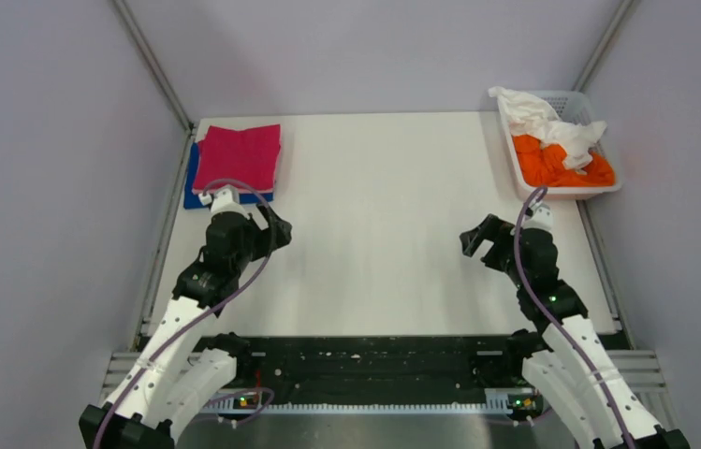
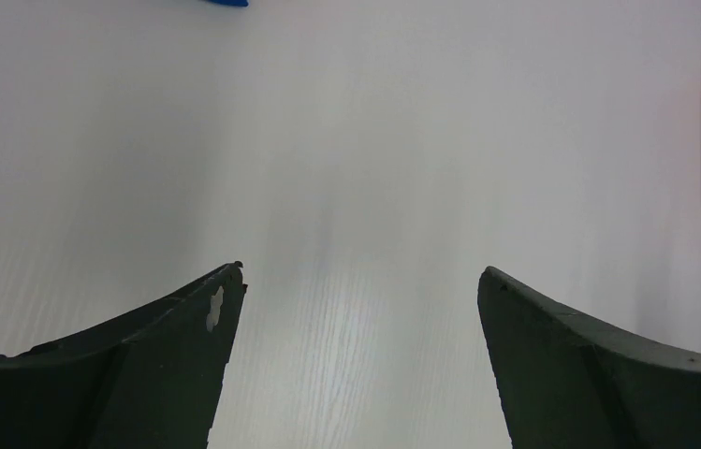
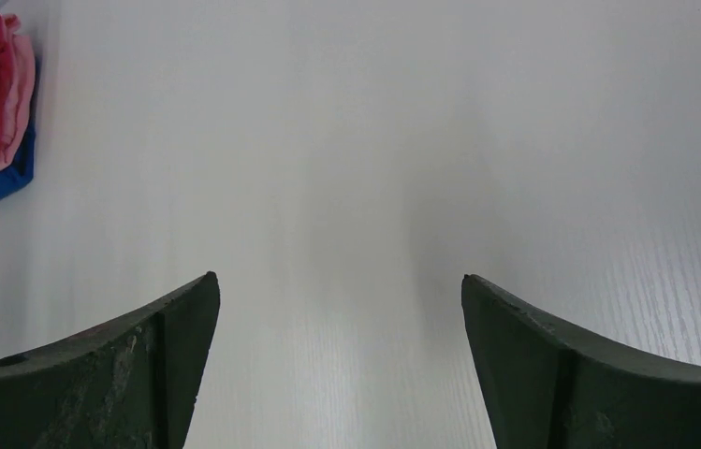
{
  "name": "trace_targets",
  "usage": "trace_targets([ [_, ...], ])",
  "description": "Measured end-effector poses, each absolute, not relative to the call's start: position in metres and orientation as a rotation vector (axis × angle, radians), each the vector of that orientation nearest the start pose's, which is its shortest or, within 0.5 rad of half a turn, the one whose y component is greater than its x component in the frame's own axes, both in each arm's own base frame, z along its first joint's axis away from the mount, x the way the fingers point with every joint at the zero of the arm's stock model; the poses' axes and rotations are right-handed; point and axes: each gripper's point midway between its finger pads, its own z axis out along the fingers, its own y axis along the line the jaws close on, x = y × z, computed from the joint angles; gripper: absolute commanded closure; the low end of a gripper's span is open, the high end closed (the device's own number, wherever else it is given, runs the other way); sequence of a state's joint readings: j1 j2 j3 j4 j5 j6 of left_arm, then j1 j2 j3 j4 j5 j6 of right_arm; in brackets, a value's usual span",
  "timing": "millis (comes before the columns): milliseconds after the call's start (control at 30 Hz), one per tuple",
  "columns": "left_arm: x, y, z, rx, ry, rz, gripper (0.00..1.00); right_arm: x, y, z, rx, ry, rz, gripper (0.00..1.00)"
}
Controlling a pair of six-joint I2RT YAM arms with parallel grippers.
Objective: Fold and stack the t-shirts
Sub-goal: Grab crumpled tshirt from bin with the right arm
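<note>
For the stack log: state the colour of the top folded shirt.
Magenta; the top folded shirt shows best in the top external view.

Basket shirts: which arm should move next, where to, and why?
Probably swing the right arm toward the basket for the white t-shirt atop the orange t-shirt. Its jaws stand open and empty nearby; the magenta t-shirt already lies folded on the light pink t-shirt.

Five t-shirts: magenta (image 1: 243, 154), light pink, blue (image 1: 191, 185), white (image 1: 545, 120), orange (image 1: 562, 166); one basket (image 1: 573, 193); left hand (image 1: 276, 227), right hand (image 1: 475, 239)

Lab test cell: white table (image 1: 384, 243) boxed by plain grey walls (image 1: 47, 187) w/ alu frame posts (image 1: 152, 65).
</note>
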State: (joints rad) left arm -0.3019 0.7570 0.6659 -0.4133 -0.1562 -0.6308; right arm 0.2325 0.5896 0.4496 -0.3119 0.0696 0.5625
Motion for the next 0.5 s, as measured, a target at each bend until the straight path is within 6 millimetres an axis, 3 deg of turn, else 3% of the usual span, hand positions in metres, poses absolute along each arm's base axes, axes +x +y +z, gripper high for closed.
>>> trace_targets([
  [167,0.270,-0.081,0.183,-0.447,2.040,-0.413,0.01,0.260,0.070,0.151,0.380,1.985,0.431,0.01],
  [267,0.273,-0.080,0.185,-0.454,2.025,-0.413,0.01,0.276,0.068,0.166,0.391,1.967,0.402,0.01],
  [400,0.282,-0.080,0.186,-0.462,2.009,-0.405,0.01,0.325,0.063,0.215,0.400,1.909,0.345,0.01],
  [500,0.287,-0.080,0.178,-0.469,2.030,-0.383,0.01,0.377,0.036,0.254,0.466,1.845,0.288,0.01],
])
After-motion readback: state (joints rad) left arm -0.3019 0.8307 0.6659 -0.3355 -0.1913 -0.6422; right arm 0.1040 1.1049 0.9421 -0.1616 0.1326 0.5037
